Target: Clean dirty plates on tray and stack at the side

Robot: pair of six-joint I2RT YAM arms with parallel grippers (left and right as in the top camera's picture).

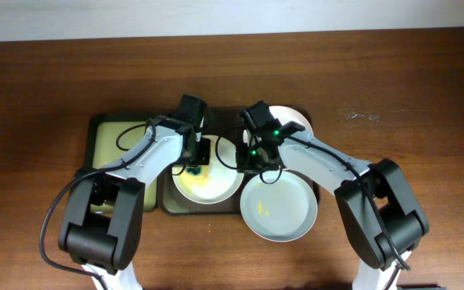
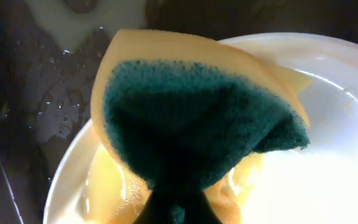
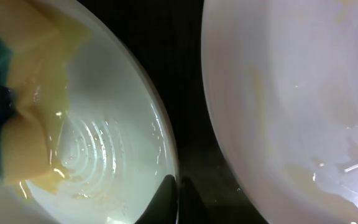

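Sponge (image 2: 191, 124): yellow with a green scouring face, folded, held in plate A (image 1: 208, 184).
left gripper (image 1: 196, 155): clenched on sponge, over the far-left part of plate A.
plate A: on tray (image 1: 166, 208), left half; yellowish suds pooled inside.
right gripper (image 3: 178, 202): fingers nearly together, pinching the right rim of plate A.
plate B (image 1: 279, 211): just right of plate A, small yellow smear in its middle, near edge overhanging tray.
plate C (image 1: 295, 119): behind right arm, mostly hidden.
black tray (image 1: 115, 137): yellow-lined, left of tray; touching or apart, cannot tell.
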